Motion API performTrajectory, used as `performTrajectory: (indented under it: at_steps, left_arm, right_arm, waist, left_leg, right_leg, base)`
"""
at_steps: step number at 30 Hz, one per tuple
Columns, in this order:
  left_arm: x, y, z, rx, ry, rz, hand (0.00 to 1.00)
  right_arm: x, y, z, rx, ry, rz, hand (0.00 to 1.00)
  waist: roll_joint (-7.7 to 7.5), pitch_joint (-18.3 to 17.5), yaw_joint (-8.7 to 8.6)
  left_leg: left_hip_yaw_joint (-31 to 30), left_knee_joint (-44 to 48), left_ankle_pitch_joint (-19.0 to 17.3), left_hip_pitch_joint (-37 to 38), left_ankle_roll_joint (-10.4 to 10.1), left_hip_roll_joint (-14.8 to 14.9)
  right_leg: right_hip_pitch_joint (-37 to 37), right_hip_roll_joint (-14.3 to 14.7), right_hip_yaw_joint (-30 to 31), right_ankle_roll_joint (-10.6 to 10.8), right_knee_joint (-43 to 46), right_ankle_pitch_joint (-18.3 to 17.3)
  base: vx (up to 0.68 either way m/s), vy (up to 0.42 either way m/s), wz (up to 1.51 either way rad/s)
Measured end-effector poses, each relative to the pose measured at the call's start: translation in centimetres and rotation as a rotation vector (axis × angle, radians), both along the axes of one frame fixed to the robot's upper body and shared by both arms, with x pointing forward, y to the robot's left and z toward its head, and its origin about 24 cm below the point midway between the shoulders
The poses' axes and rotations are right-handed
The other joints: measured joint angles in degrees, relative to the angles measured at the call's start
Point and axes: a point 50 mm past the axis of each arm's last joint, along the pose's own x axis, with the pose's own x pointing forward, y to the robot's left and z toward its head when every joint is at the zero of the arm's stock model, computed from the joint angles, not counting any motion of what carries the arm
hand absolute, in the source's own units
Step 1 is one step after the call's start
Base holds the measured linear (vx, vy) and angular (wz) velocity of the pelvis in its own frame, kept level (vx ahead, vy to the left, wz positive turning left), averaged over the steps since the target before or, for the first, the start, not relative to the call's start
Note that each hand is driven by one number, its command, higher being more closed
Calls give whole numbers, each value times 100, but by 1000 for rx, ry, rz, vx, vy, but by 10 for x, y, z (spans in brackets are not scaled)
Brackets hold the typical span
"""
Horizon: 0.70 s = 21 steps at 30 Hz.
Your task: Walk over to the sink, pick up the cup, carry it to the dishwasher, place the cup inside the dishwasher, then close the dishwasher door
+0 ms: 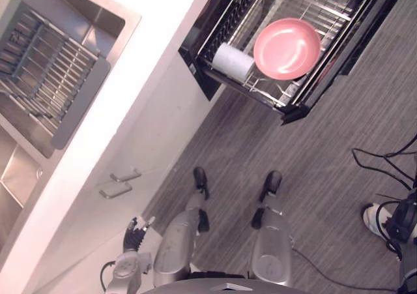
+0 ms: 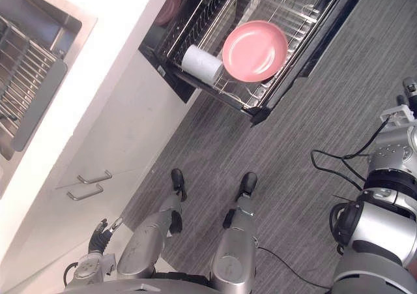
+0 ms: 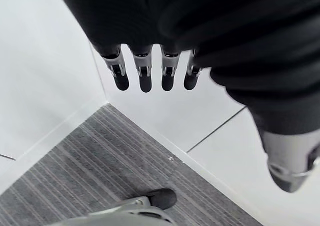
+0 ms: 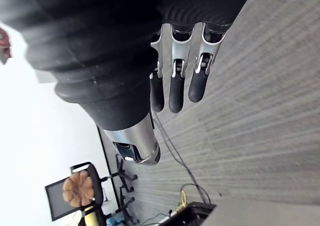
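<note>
Cup (image 1: pixel 232 61) found inside the open dishwasher (image 1: pixel 193 51), lying on its side in the drawn-out wire rack (image 1: pixel 225 20) at the front corner nearest the counter. I read its long axis as roughly level, running along the rack's front rail, with one end turned toward the pink plate (image 1: pixel 287 48) just beside it. I cannot tell which end is the mouth. The cup is pale and cylindrical, and neither hand is on it.

Count, as I see it: one cup, one pink plate, one wire rack, one steel sink (image 1: pixel 98 20) with one grey drainer (image 1: pixel 78 105) sitting in it, two bar handles (image 1: pixel 125 175) on the white cabinet fronts, and one office chair (image 4: pixel 70 198) in the right wrist view.

Left hand (image 1: pixel 135 232) hangs low beside the cabinet fronts, well apart from the dishwasher. In its wrist view the fingers (image 3: pixel 145 75) are straight and side by side, the thumb set apart, holding nothing. Right hand (image 4: pixel 176 93) hangs over the floor, fingers likewise straight and empty.

Surfaces: white counter (image 1: pixel 150 66) runs between sink and dishwasher. The floor (image 1: pixel 326 176) is grey carpet with a fine stripe, reaching up to the cabinet base and under the open dishwasher
</note>
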Motion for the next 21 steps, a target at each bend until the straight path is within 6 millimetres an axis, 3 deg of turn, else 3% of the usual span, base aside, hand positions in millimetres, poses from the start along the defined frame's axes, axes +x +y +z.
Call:
performTrajectory:
  at_steps: [4,9,14,17,21]
  left_arm:
    - [5,-3,0,17,0,-16,0]
    - [13,-11,4,12,-26,-58,0]
    - [15,-15,5,2,-36,-80,0]
    - [16,-20,6,-14,-43,-104,0]
    - [18,-33,9,-54,-68,-164,0]
  right_arm:
    - [16,13,15,-12,-43,77,100]
    - [36,36,48,-194,12,121,100]
    - [41,42,59,-314,111,103,100]
    - [43,41,70,-381,186,80,100]
    - [48,46,89,-504,283,56,100]
  waist:
    - [82,1,137]
    - [209,-79,481]
    - [271,-124,581]
    - [394,-214,591]
    - [653,-411,752]
  left_leg:
    - [4,3,127,-342,68,-87]
    - [21,5,164,-714,22,-253]
    - [-127,37,217,-783,77,-470]
    - [-400,38,226,-780,89,-604]
    - [-1014,36,240,-779,77,-743]
  right_leg:
    - [-337,-93,17,54,-20,149]
    - [-826,-297,129,120,184,161]
    - [-1028,-581,132,220,622,1]
    - [-1018,-706,72,258,775,-87]
    - [-964,-795,-97,250,936,-170]
  base:
    - [-5,8,4]
    - [5,15,3]
    - [31,42,18]
    - [19,17,24]
    - [-21,-9,21]
